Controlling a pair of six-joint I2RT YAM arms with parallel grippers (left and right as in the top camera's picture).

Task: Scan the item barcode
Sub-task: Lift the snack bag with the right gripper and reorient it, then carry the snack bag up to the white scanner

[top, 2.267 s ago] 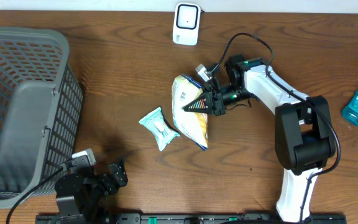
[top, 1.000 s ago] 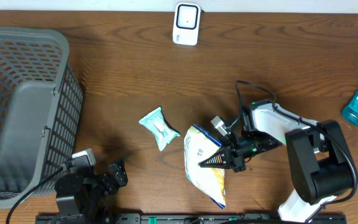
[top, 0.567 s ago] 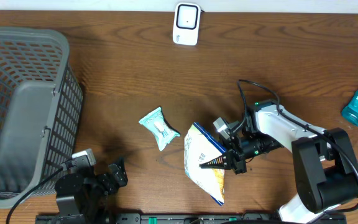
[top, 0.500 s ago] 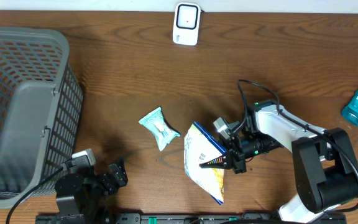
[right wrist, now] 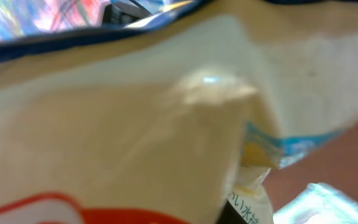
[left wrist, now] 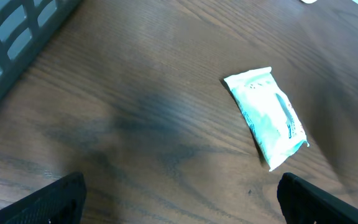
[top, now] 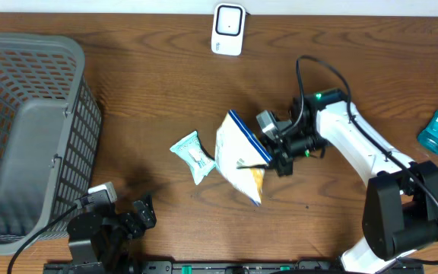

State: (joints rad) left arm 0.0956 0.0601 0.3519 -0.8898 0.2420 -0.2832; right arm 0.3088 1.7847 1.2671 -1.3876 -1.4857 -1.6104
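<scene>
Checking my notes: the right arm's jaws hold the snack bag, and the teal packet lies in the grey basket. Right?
One slip: the teal packet lies on the table, beside the snack bag, outside the grey basket; the overhead view shows it. The rest holds.

Overhead looks straight down on the table (top: 150,91). My left wrist, low, looks across it, sharing the packet (top: 195,156); my right sits against the bag (right wrist: 135,124).

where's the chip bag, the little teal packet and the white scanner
white and yellow plastic snack bag (top: 236,152), overhead view, middle of its white face
small teal plastic packet (left wrist: 267,115), left wrist view, centre of its top side
white boxy scanner (top: 227,29), overhead view, middle of its front
</scene>
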